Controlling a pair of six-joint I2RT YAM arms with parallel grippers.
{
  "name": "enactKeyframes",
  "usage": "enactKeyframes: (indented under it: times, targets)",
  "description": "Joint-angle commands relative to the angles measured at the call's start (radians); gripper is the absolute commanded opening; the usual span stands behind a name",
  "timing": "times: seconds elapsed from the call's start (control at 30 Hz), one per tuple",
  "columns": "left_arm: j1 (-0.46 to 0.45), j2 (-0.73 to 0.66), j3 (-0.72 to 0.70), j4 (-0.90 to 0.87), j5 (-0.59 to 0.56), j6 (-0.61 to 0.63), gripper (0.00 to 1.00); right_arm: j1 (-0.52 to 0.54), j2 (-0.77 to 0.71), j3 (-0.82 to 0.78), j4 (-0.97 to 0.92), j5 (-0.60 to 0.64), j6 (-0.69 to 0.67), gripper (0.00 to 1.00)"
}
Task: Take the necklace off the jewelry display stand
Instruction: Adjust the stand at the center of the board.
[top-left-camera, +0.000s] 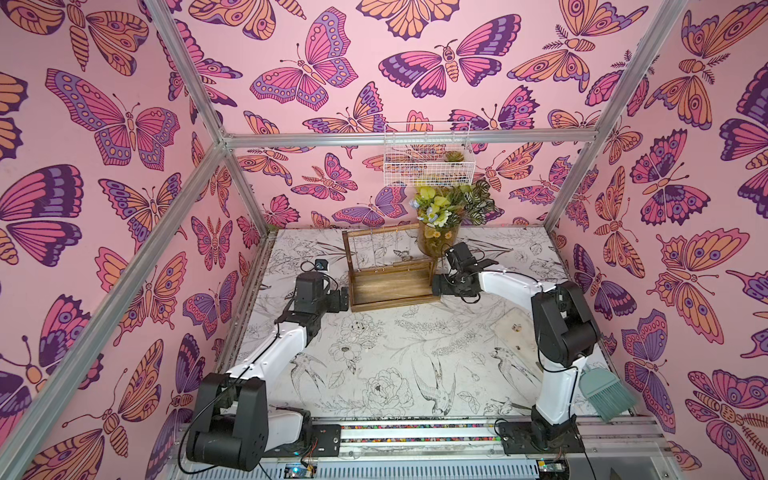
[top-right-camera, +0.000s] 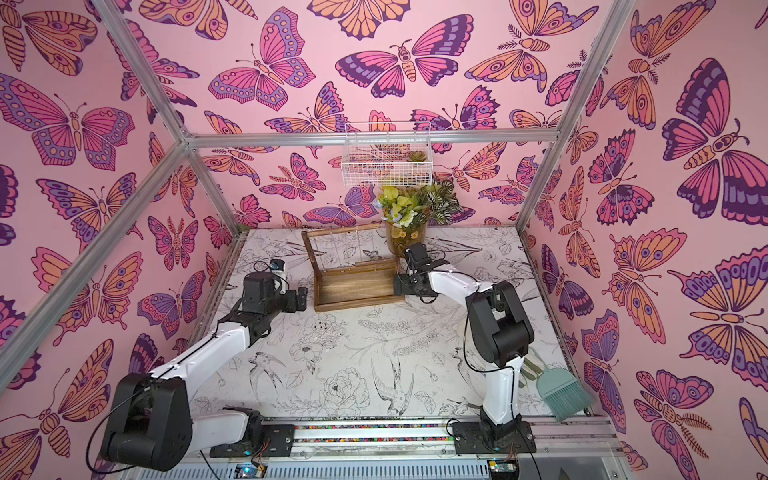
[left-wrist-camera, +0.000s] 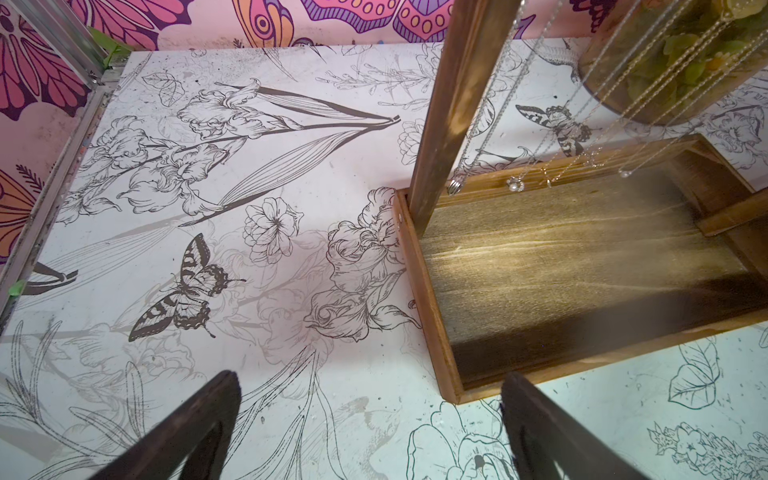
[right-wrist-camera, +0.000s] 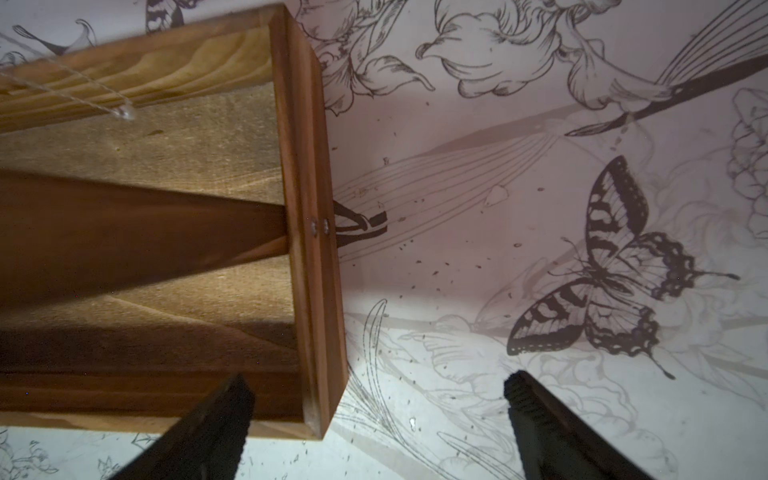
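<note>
We log left pincer (left-wrist-camera: 372, 376) wide open, empty, jewelry display stand (left-wrist-camera: 432, 299) just ahead, necklaces (left-wrist-camera: 515, 183) blurred, tops cut off, right pincer (right-wrist-camera: 376, 376) equally wide, empty, stand's end wall ahead.

The jewelry display stand (top-left-camera: 392, 306) blocks the gap between left hand (left-wrist-camera: 372, 376) and right hand (right-wrist-camera: 377, 377). Counter (top-left-camera: 395, 357) on the near side of both lies open.
</note>
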Motion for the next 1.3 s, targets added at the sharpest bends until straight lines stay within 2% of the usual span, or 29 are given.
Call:
enactKeyframes:
  times: [0.0, 0.37, 0.9, 0.97, 1.27]
  targets:
    - [-0.005, -0.008, 0.007, -0.019, -0.010, -0.001, 1.00, 0.008, 0.038, 0.033, -0.024, 0.044, 0.038, 0.99]
    - [-0.007, -0.010, 0.006, -0.017, -0.015, 0.012, 1.00, 0.010, 0.074, 0.071, -0.112, 0.097, 0.061, 0.99]
    - [-0.007, -0.010, -0.011, -0.018, -0.008, 0.018, 1.00, 0.009, 0.015, -0.027, -0.128, 0.163, 0.119, 0.99]
    - [-0.006, -0.051, -0.014, -0.018, -0.007, 0.016, 1.00, 0.009, 0.007, -0.035, -0.128, 0.164, 0.122, 0.99]
    - [-0.008, -0.072, -0.037, -0.021, -0.004, 0.007, 1.00, 0.007, -0.020, -0.087, -0.124, 0.195, 0.152, 0.99]
